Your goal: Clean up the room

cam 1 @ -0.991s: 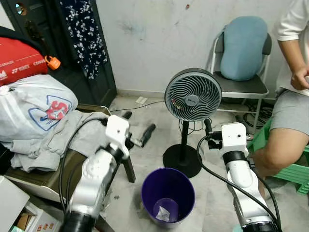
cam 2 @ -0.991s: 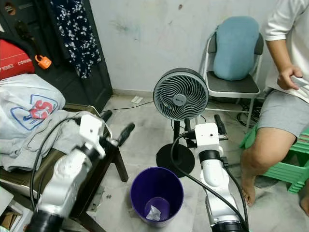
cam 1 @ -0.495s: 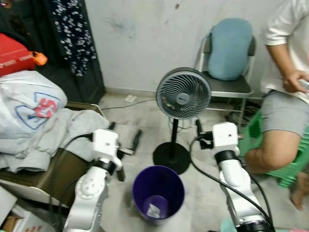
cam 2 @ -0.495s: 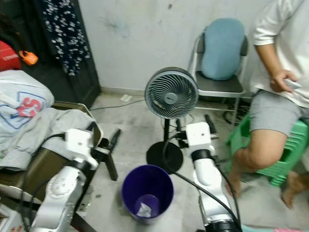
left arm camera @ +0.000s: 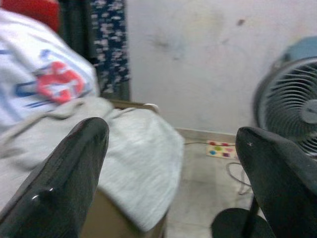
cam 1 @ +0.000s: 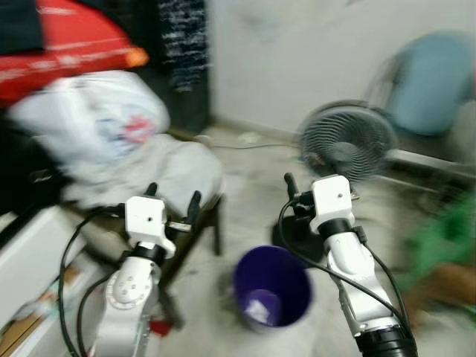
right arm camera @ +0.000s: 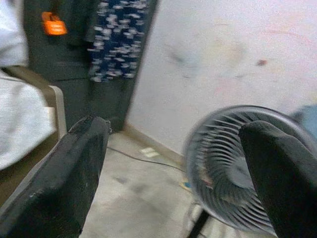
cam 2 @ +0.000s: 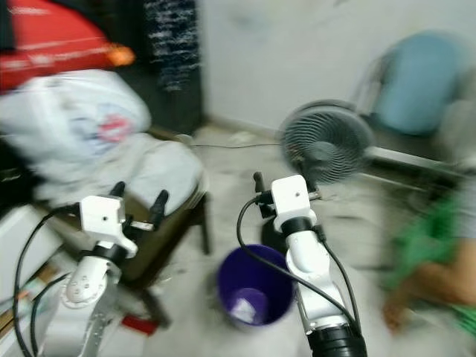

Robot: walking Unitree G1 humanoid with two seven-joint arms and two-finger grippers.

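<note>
Purple bin (cam 1: 272, 288) stands on grey floor (cam 1: 245, 171).

Nothing here is actually readable, everything's smeared with motion blur. The big white plastic bag (cam 1: 97, 123) on the grey cloth has a red and blue printed logo that might be letters, but I can't make them out, and the red fabric bag (cam 1: 71, 56) above it has a pale line of print too smeared to read
</note>
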